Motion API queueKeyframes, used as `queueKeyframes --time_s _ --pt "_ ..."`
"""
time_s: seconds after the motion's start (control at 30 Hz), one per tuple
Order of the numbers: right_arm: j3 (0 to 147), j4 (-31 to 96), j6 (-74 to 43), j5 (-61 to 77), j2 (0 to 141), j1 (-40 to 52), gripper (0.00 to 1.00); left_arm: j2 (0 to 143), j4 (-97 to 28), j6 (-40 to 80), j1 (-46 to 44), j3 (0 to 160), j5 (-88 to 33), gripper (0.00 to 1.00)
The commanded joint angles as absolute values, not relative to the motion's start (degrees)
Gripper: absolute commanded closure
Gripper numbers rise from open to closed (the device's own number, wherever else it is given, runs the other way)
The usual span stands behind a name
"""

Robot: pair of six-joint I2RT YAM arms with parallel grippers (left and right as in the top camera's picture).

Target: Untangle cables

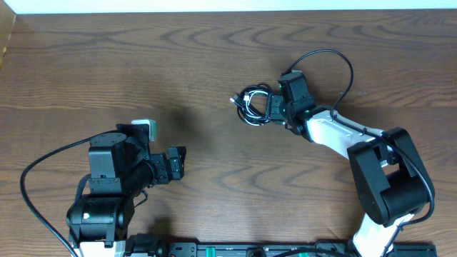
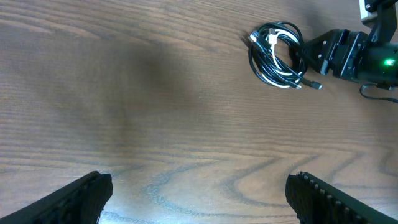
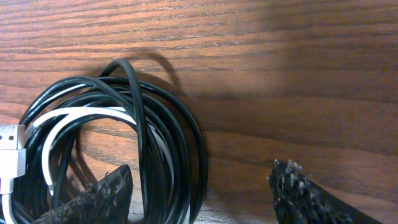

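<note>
The cables (image 1: 251,105) lie as one small coil on the wooden table (image 1: 143,57), right of centre. Most strands are black (image 3: 149,143); a white one (image 3: 62,124) with a silver plug (image 3: 9,140) loops inside. My right gripper (image 3: 202,177) is low at the coil's right side, open. One finger (image 3: 99,196) sits inside the loop, the other (image 3: 298,193) outside, and the strands between them are not pinched. My left gripper (image 2: 199,183) hovers open over bare wood, well left of the coil (image 2: 277,55).
The right arm's own thick black wire (image 1: 335,61) arcs behind its wrist. The left arm's base (image 1: 100,214) fills the front left corner. The table's back edge (image 1: 228,11) runs along the top of the overhead view.
</note>
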State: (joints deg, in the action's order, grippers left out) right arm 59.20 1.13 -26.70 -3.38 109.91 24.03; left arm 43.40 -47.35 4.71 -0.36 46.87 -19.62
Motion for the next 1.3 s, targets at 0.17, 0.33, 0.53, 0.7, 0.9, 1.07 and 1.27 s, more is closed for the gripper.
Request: queueKeyframes --time_s 0.17,0.33,0.53,0.7,0.9,1.07,1.27 --pt "59.99 1.08 -27.9 -3.92 111.7 25.26 0.31 43.35 -47.27 5.19 -0.01 48.03 -19.9 0.05" --pt "59.99 1.54 -27.9 -3.9 113.43 26.74 0.3 43.35 -47.27 5.19 -0.01 48.03 -19.9 0.05" --pt "59.99 3.03 -28.75 -3.92 113.6 27.46 0.39 43.35 -47.31 5.19 -0.01 48.03 -19.9 0.05" --pt "59.99 4.27 -28.91 -3.97 113.6 27.42 0.53 43.35 -47.24 5.17 -0.01 48.03 -19.9 0.05" --pt "59.99 4.05 -28.91 -4.21 113.6 27.38 0.71 43.35 -47.22 5.19 -0.01 48.03 -19.9 0.05" --pt "60.01 4.03 -28.88 -4.38 113.45 27.31 0.83 43.35 -46.96 5.17 -0.01 48.03 -19.88 0.05" --pt "60.01 4.54 -26.89 -4.64 111.9 26.83 0.96 43.35 -45.8 5.19 -0.01 48.03 -19.9 0.05"
